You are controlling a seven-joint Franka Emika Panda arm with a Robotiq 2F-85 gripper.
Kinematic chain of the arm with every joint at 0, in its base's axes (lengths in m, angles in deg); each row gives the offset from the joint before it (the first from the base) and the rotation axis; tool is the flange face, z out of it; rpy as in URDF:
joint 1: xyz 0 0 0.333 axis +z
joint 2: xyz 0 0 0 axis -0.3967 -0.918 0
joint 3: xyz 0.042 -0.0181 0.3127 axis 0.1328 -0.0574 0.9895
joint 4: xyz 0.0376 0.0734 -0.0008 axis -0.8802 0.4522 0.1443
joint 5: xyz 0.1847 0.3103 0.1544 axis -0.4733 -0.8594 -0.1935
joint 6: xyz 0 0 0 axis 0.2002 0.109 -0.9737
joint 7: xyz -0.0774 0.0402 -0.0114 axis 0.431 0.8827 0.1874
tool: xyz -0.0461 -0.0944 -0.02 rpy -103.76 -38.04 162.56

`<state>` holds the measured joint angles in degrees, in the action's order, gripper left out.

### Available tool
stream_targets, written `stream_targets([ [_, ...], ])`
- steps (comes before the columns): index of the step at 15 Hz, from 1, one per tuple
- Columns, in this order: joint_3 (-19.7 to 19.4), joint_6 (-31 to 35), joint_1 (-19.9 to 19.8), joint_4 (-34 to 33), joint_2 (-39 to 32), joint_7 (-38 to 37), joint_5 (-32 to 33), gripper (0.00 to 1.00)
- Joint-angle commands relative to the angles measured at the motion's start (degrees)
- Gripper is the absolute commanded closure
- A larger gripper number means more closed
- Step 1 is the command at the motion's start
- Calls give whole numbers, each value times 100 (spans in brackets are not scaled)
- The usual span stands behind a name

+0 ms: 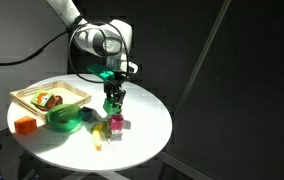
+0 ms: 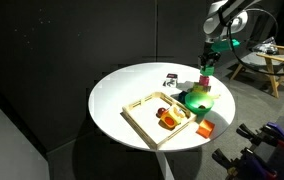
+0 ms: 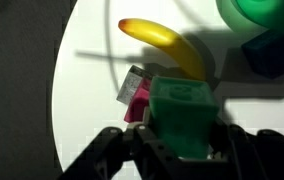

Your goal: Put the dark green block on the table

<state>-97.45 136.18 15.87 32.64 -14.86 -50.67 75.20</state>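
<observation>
Table: round, white top, seen in both exterior views and as a white patch in the wrist view.
Tray: shallow, wooden, on the left part of the table.
Bowl: green, touching the tray's near right corner.
Orange block: at the near left edge, just left of the bowl.
Pink cube: near the middle of the table, right of the bowl.
Banana: yellow, just beside the pink cube.
Blue piece: dark, between banana and bowl.
</observation>
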Motion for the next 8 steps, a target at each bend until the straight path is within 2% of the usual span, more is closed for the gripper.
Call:
stream_targets([
  [1,133,373,-104,596,415,554,137,75],
  [8,166,688,-93,1360,743,1159,332,75],
])
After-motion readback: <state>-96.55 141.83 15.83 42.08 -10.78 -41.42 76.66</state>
